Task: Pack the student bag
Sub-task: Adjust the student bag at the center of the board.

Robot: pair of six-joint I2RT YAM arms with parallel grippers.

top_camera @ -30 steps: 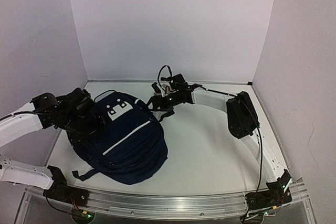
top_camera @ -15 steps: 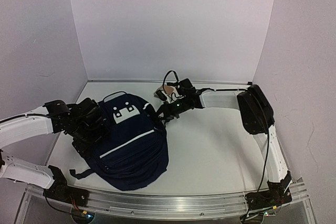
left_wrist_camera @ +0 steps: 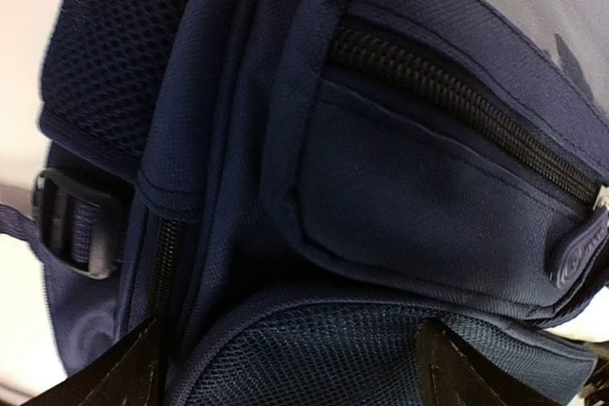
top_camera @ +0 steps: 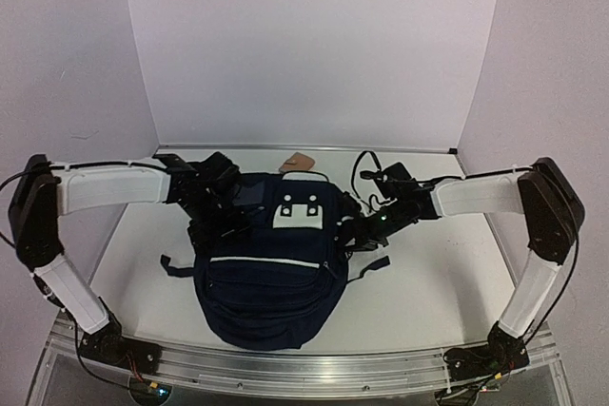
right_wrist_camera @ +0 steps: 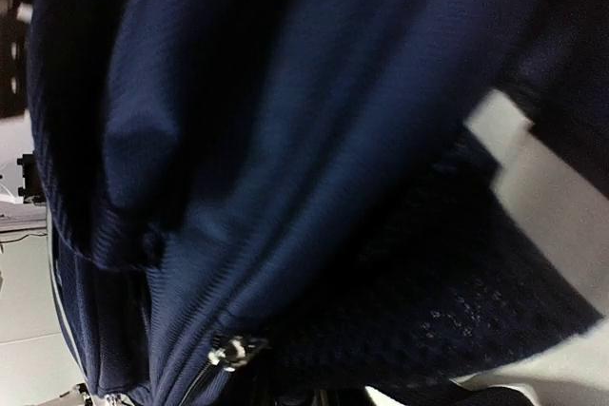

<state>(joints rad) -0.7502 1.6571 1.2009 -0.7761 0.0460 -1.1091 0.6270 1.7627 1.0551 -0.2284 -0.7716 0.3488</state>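
The student bag [top_camera: 271,282], navy with a white patch [top_camera: 297,213] and a thin pale stripe, lies mid-table with its top towards the back wall. My left gripper [top_camera: 221,214] is at its upper left side. In the left wrist view that gripper [left_wrist_camera: 295,368] is open, its fingers [left_wrist_camera: 128,373] wide apart around the bag's mesh side pocket [left_wrist_camera: 314,349]. My right gripper [top_camera: 354,232] presses into the bag's right side. In the right wrist view navy fabric [right_wrist_camera: 285,140] fills the frame and a zipper pull [right_wrist_camera: 228,351] sits by the gripper [right_wrist_camera: 304,392], which looks pinched on the fabric.
A small tan object [top_camera: 297,161] lies behind the bag near the back wall. White walls close in the table on three sides. A metal rail [top_camera: 304,368] runs along the near edge. A loose strap [top_camera: 176,263] trails off the bag's left side.
The bag has slid right and turned so that it lies square in the middle. Both arms swung right with it. The right gripper went from open to closed; the left narrowed slightly.
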